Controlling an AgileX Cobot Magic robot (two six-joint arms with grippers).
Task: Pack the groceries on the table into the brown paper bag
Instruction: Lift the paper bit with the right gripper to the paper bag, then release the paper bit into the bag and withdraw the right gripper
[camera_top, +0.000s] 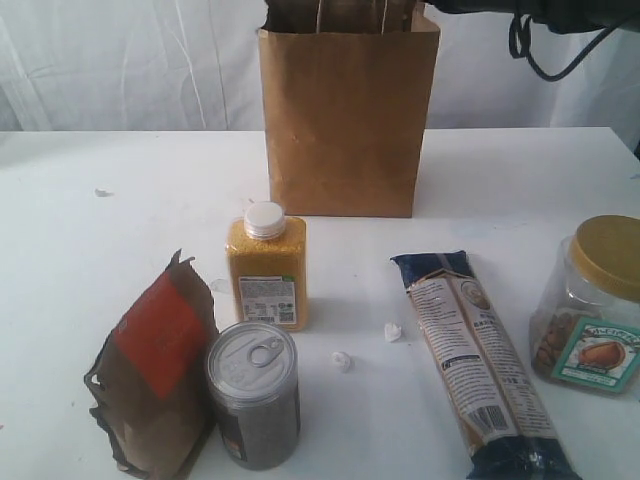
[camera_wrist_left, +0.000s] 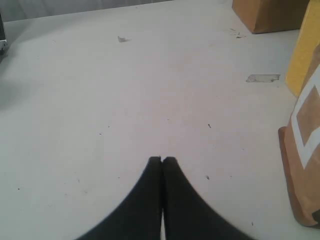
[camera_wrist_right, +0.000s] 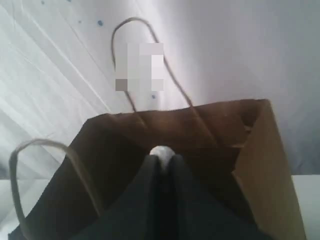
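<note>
Most of the packing is not yet done. The brown paper bag (camera_top: 345, 120) stands open at the upper centre of the exterior view. Five groceries are out on the table (camera_top: 90, 260) below it: the yellow-grain bottle (camera_top: 266, 270) at centre, the silver can (camera_top: 253, 395) and the orange-labelled pouch (camera_top: 155, 370) at lower left, the pasta packet (camera_top: 475, 365) at lower right, and the gold-lidded jar (camera_top: 590, 305) at the right edge. I see no small white carton anywhere, and I cannot tell whether it is already in the bag.

My right gripper (camera_wrist_right: 162, 157) hangs over the bag's mouth with its jaws closed together. A small pale lump (camera_wrist_right: 161, 151) shows at their tips, and I cannot tell what it is or whether I have hold of it. My left gripper (camera_wrist_left: 162, 159) is closed on nothing, held well above bare table just beside the pouch.
</note>
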